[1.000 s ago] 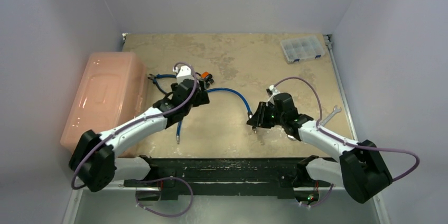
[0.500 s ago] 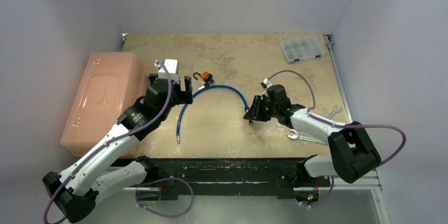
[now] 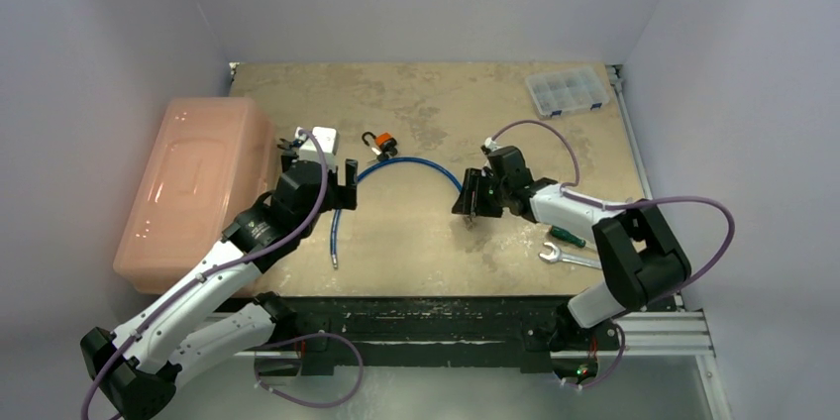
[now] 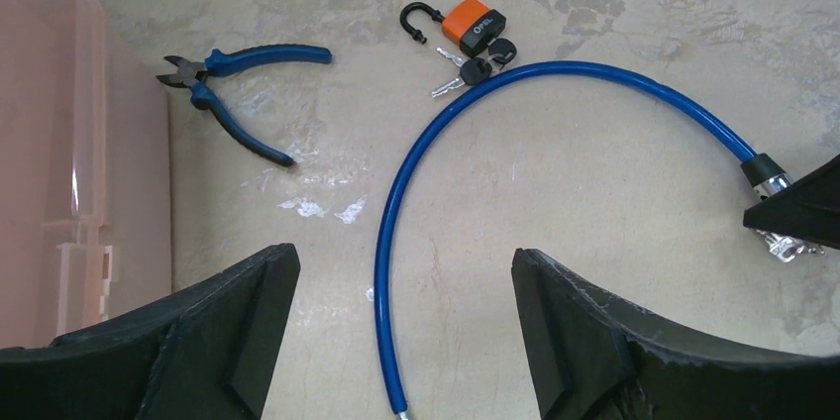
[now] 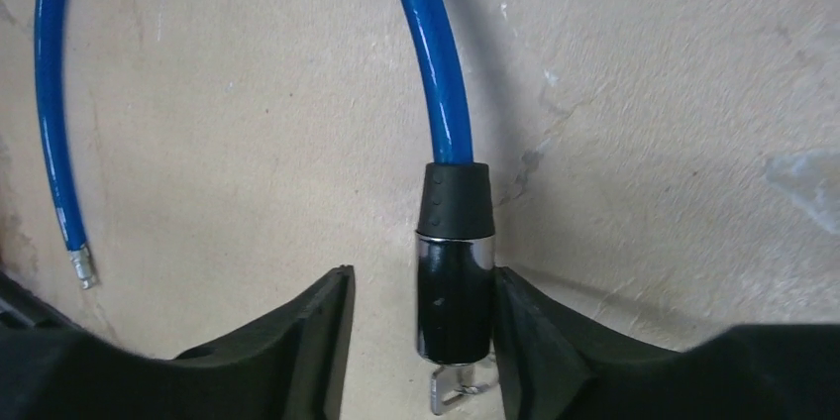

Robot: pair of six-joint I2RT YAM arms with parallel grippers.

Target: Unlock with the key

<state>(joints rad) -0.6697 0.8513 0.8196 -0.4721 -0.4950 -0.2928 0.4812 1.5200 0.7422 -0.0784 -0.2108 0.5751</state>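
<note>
While left fingers (image 4: 228,331) and right fingers (image 5: 287,351) gape, the lock barrel (image 5: 454,291) half hides its key (image 5: 456,392).

2 white-and-black arms (image 3: 213,273) — purple cables (image 3: 683,199), black fingers (image 4: 228,341).

Blue cable lock (image 3: 406,163) lies in 1 arc mid-table. Right gripper (image 3: 468,206) sits at its barrel end. Orange padlock (image 3: 385,144) just beside the arc's far side.

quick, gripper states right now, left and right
left gripper: open, empty
right gripper: open, jaws straddling the cable lock barrel, not clamped
</note>
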